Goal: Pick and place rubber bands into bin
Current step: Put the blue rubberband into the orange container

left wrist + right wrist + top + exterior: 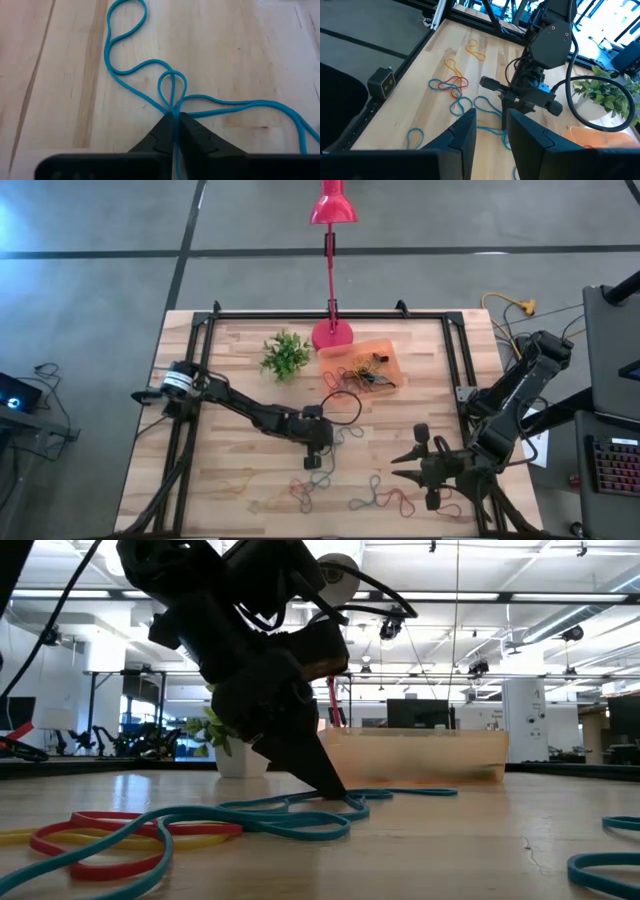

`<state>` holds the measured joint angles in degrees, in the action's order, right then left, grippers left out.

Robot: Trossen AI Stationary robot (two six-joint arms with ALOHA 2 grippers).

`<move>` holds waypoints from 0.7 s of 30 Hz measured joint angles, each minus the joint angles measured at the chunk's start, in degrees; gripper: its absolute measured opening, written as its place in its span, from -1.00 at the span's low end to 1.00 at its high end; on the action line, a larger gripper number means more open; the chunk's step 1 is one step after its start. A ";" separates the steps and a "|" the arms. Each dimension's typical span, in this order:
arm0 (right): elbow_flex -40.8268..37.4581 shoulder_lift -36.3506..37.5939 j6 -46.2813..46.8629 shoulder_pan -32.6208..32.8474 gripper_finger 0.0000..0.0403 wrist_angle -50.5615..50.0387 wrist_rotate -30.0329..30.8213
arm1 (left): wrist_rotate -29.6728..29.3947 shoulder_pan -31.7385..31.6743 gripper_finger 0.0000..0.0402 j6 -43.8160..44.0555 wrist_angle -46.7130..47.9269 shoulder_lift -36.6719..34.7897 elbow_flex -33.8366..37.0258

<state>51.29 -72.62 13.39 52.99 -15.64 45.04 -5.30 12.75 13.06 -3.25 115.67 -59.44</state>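
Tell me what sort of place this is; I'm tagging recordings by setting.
Probably a robotics lab or open industrial workspace: a wooden table on a concrete floor, rows of ceiling lights over a large hall, and monitors on desks behind the orange bin.

Teal rubber band point(150, 65) flat on wood; orange bin point(362, 367) w/ bands.
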 joint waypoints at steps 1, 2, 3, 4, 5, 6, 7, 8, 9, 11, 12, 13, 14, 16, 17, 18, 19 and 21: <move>0.00 0.00 0.03 0.01 -0.52 0.00 -0.01 | -0.03 0.00 -0.97 -0.18 -0.01 -0.78 0.00; 0.00 0.00 0.09 0.00 -0.52 0.00 0.00 | -0.04 0.00 -0.98 -0.45 0.00 -1.79 0.00; 0.00 0.00 0.13 0.02 -0.52 0.00 -0.02 | -0.05 0.00 -0.99 -0.73 0.00 -2.77 0.01; 0.00 0.00 0.15 0.02 -0.53 0.00 -0.02 | -0.14 0.02 -0.99 -1.32 0.08 -3.79 0.06; 0.00 0.00 0.15 0.02 -0.53 0.00 -0.02 | -0.30 0.09 -0.99 -1.62 0.32 -4.57 0.11; 0.00 0.00 0.15 0.02 -0.54 0.00 -0.02 | -0.59 0.09 -0.99 -1.72 0.70 -5.46 0.23; 0.00 0.00 0.15 0.02 -0.54 0.02 -0.02 | -0.90 0.09 -0.99 -1.99 1.90 -6.70 0.39; 0.00 0.00 0.15 0.02 -0.54 0.00 -0.02 | -1.26 0.05 -0.99 -2.07 3.08 -7.94 0.70; 0.00 0.00 0.15 0.02 -0.54 0.00 -0.03 | -1.29 0.04 -1.00 -2.09 2.82 -8.83 0.72; 0.00 -0.02 0.15 0.02 -0.53 0.00 -0.04 | -1.63 0.00 -1.00 -2.84 2.27 -11.24 0.64; 0.00 -0.02 0.16 0.02 -0.53 -0.01 -0.04 | -1.65 0.04 -1.00 -3.21 2.25 -12.51 0.74; 0.02 -0.02 0.15 0.02 -0.53 -0.01 -0.04 | -1.62 0.09 -1.00 -3.46 1.77 -13.39 0.70; 0.02 -0.02 0.15 0.02 -0.53 -0.07 -0.05 | -1.63 0.11 -1.00 -3.76 1.64 -14.16 0.61; 0.02 -0.02 0.17 0.02 -0.53 -0.10 -0.04 | -1.64 0.33 -1.00 -5.07 1.85 -15.48 0.74; 0.02 -0.02 0.15 0.02 -0.53 -0.17 -0.06 | -1.79 0.35 -1.00 -5.83 1.71 -16.14 0.70; 0.02 -0.02 0.15 0.02 -0.53 -0.32 -0.06 | -2.21 0.37 -1.00 -6.36 1.69 -16.79 0.54; 0.02 -0.02 0.15 0.02 -0.53 -0.43 -0.07 | -2.45 0.36 -1.00 -6.82 1.44 -17.53 0.37; 0.02 -0.02 0.15 0.02 -0.54 -0.42 -0.06 | -2.51 0.35 -1.00 -7.79 1.12 -18.55 0.07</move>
<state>51.31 -72.64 13.54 53.01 -16.06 44.97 -7.81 13.10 5.26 -2.12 97.12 -59.37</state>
